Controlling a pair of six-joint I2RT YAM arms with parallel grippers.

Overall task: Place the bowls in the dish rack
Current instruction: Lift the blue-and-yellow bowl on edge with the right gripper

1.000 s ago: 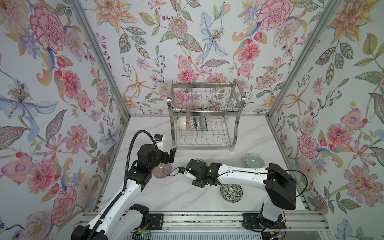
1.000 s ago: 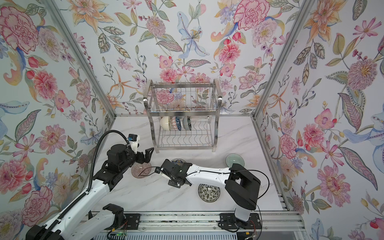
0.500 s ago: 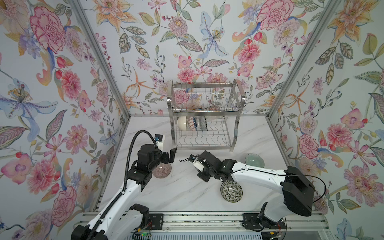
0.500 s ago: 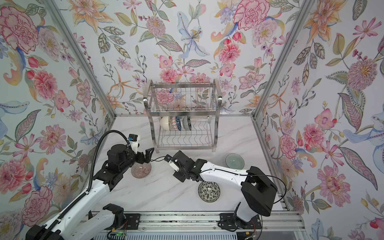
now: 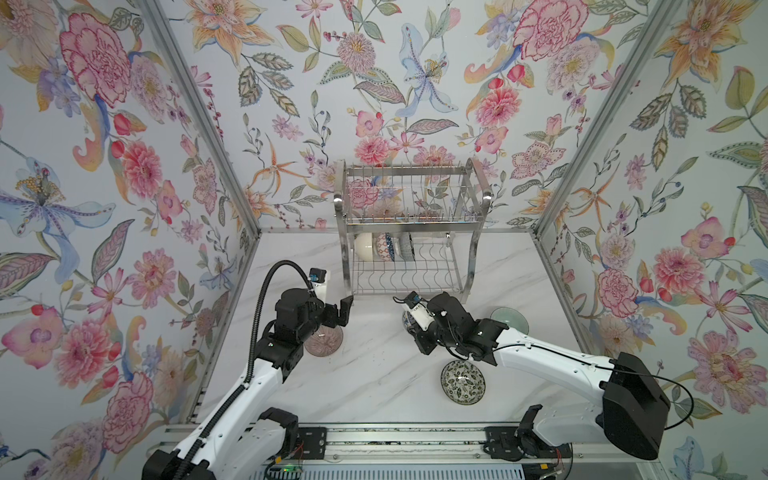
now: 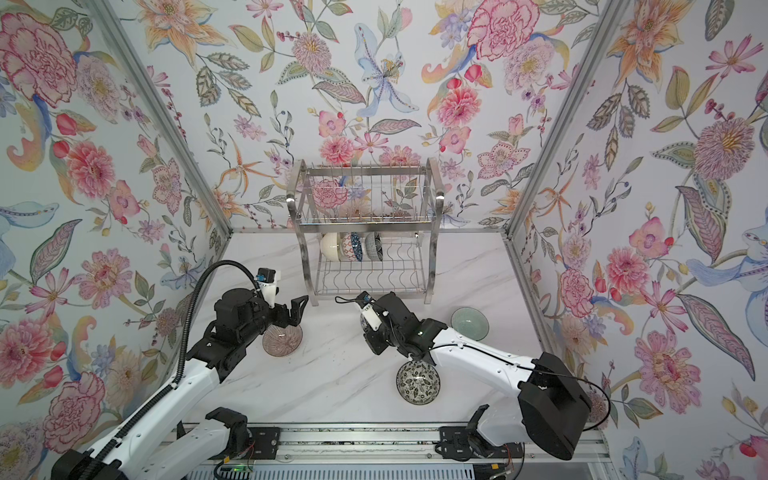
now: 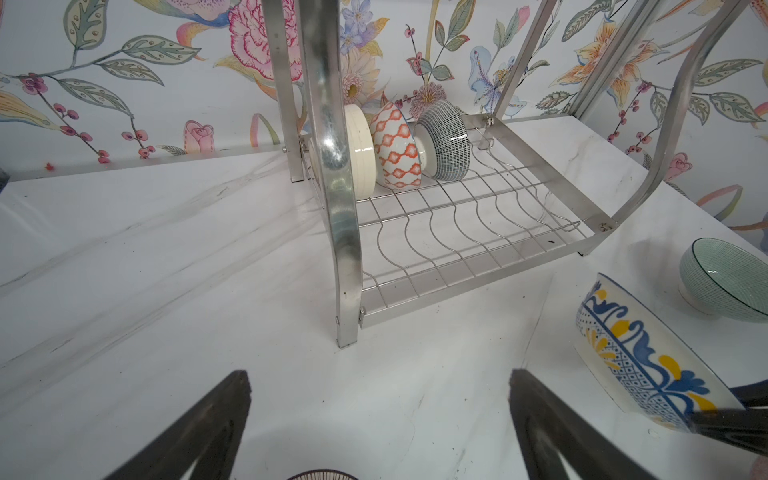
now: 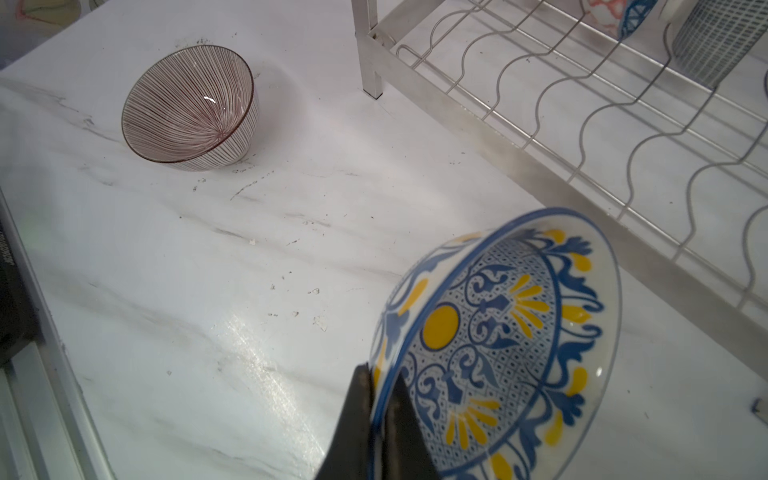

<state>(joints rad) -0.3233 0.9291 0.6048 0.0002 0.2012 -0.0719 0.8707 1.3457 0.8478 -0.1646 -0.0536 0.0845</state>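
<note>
Tally: 3 of 7 bowls stand on edge, packed close, at the left end of the lower shelf of the dish rack: cream bowl, lattice bowl, dark gridded bowl.

A 4th, the blue-and-yellow bowl, is off the counter, tilted, just in front of the rack. The right gripper has its jaws clamped on the rim.

3 are left on the counter:
- mauve ribbed bowl, just below the left gripper, whose jaws stand wide apart and hold nothing
- pale green bowl, near the rack's right front leg
- black-and-white leafy bowl, toward the counter's front edge

Room: the wavy wires to the right of the gridded bowl are bare, so slots are free. We judge the entry tight: the upper tier hangs over it, and the front rail must be cleared. The middle of the counter lies open between the arms.
</note>
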